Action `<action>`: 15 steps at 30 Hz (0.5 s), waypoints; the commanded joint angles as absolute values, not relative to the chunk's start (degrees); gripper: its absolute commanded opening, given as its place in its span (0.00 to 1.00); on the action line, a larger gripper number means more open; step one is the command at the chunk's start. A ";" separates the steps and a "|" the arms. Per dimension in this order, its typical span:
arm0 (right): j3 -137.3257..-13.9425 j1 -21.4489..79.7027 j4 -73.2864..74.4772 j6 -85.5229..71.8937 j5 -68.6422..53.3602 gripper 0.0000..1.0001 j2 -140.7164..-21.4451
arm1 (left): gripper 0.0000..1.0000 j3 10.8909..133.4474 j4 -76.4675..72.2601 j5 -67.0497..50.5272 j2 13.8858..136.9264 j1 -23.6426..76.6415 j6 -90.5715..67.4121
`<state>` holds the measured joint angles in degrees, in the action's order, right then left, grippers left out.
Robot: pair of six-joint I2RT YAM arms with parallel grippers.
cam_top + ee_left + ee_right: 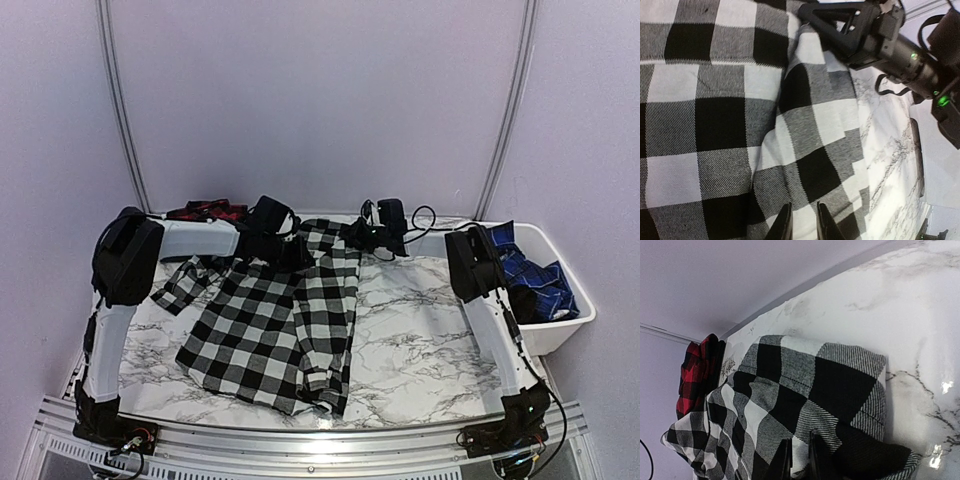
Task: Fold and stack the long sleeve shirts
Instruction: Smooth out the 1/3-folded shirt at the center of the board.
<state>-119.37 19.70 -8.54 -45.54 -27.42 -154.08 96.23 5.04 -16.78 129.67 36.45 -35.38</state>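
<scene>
The black-and-white checked long sleeve shirt (265, 325) lies spread on the marble table, one sleeve (185, 282) out to the left. Its right side is folded into a long strip (330, 320). My left gripper (290, 252) is at the shirt's far edge, and its jaws (804, 222) are slightly open above the check fabric (805, 125). My right gripper (362, 236) is at the far right corner and is shut (799, 460) on the cloth (805, 385). The red-and-black shirt (205, 210) lies bunched at the back left, also visible in the right wrist view (697, 370).
A white bin (565, 325) at the right edge holds blue plaid cloth (535, 280). Bare marble table (420, 330) shows right of the shirt. Cables (425, 215) loop behind the right gripper. The right arm's gripper body (875, 35) fills the top of the left wrist view.
</scene>
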 commanded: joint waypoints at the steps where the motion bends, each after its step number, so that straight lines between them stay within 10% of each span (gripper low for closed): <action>1: -118.51 18.95 -10.11 -46.39 -28.82 0.12 -149.60 | 0.19 95.47 7.92 -15.31 122.13 36.56 -32.56; 15: -87.96 26.95 -13.15 -41.06 -25.36 0.35 -120.34 | 0.23 62.86 8.68 -9.14 93.67 36.65 -30.25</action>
<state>-97.01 23.51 -10.48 -43.40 -27.88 -128.66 72.84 6.35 -12.14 100.66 36.45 -31.38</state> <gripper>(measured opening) 0.331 0.218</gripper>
